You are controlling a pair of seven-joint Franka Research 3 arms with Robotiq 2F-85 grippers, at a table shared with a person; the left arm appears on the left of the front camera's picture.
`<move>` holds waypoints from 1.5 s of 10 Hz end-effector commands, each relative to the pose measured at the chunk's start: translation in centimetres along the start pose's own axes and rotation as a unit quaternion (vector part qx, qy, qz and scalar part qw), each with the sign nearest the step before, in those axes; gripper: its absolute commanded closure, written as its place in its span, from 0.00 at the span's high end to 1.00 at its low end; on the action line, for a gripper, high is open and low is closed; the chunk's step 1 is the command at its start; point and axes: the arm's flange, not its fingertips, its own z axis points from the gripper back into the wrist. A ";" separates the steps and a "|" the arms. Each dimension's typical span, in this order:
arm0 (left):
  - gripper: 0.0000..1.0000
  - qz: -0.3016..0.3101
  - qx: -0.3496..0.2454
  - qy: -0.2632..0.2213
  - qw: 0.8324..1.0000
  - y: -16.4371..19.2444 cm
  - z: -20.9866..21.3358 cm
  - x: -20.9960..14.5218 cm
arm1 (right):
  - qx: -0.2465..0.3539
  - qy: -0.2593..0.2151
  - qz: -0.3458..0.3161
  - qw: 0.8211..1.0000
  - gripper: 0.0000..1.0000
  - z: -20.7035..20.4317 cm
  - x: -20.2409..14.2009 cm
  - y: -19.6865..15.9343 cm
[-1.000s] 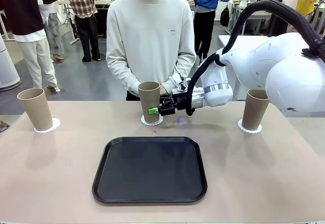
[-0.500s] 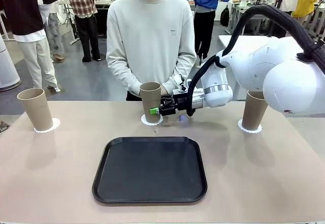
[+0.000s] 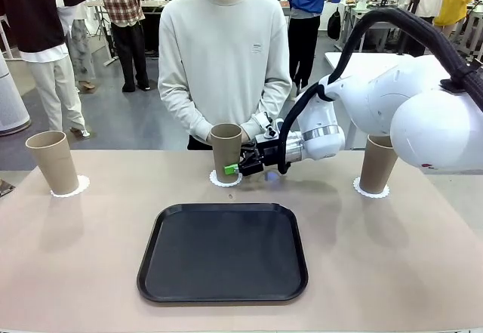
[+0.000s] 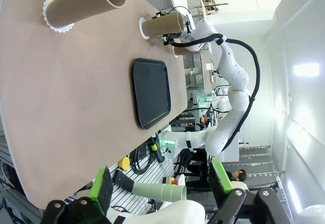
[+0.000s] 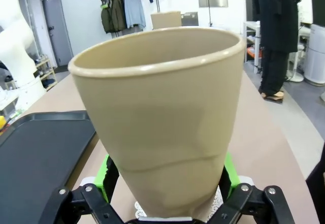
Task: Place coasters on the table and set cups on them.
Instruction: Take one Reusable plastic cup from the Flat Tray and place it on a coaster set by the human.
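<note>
Risk now lies in our withdrawal: our right gripper (image 3: 231, 170) has its jaws released around the middle cup (image 3: 226, 150), standing on its coaster (image 3: 224, 180); a pad snagging could topple it. Our left gripper (image 4: 161, 183) hangs open.

Beige table (image 3: 392, 272) (rounded corners): black tray (image 3: 223, 251), three coasters (image 3: 69, 189) under cups (image 3: 53, 161).

Cup (image 5: 157, 117) stands between the pincer's (image 5: 167, 181) pads.
</note>
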 end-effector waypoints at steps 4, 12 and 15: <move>1.00 0.007 -0.001 -0.002 1.000 -0.3 0.1 -0.1 | 0.008 0.024 -0.005 1.000 1.00 1.0 0.8 -0.7; 1.00 0.007 -0.001 -0.002 1.000 -0.3 0.1 -0.1 | -0.019 0.042 -0.014 0.999 1.00 3.3 0.7 0.1; 1.00 0.007 -0.001 -0.002 1.000 -0.3 0.1 -0.1 | -0.032 0.073 -0.022 0.997 1.00 4.6 1.1 1.1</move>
